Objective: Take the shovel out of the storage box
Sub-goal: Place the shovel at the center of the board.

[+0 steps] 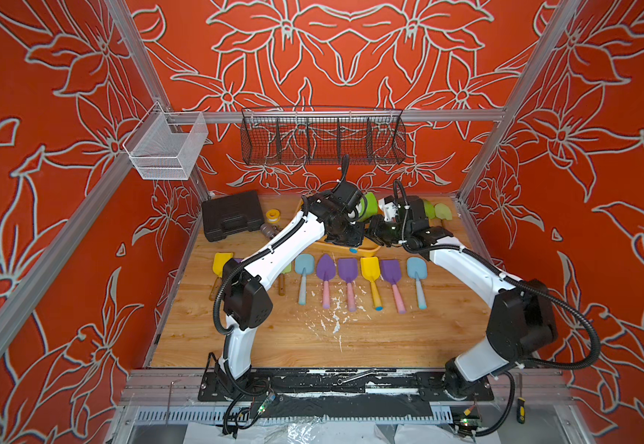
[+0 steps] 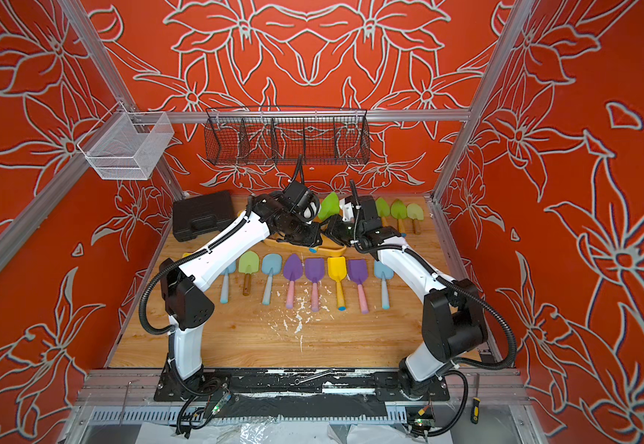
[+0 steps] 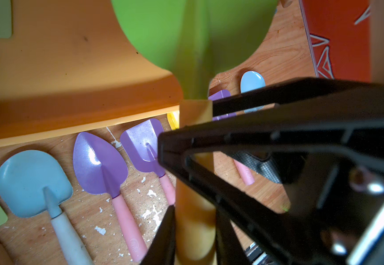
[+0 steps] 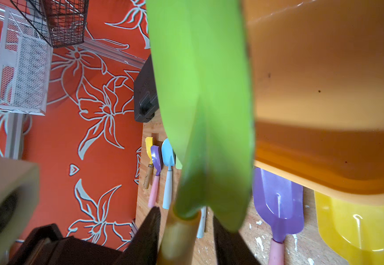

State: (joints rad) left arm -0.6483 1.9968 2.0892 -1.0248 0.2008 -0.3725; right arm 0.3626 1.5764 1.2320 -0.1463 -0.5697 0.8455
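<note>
Shovel (image 1: 369, 204) (green blade, wooden handle) is up in the air btw the two wrists, above the storage box (image 3: 71, 107). Blade is tipped toward the back wall, and the handle crosses the box rim in the L wrist view. It's off the box floor and not set down anywhere yet.

L gripper (image 3: 194, 213) pinches the handle low down, both fingers flat on the wood. R gripper (image 4: 185, 214) straddles the same handle higher up, by the blade socket. Its jaws are narrow, but a sliver of gap shows on one side, so can't tell if it's gripping. Prob. a hand-over.

Risks:
- L lets go before R bites → shovel drops onto the box rim or the row of shovels (image 1: 347, 268) on the table (image 1: 312, 338).
- Arms pull different ways w/ both clamped → handle twists and slips.
- Wrists v. close → a knock if either turns.
</note>
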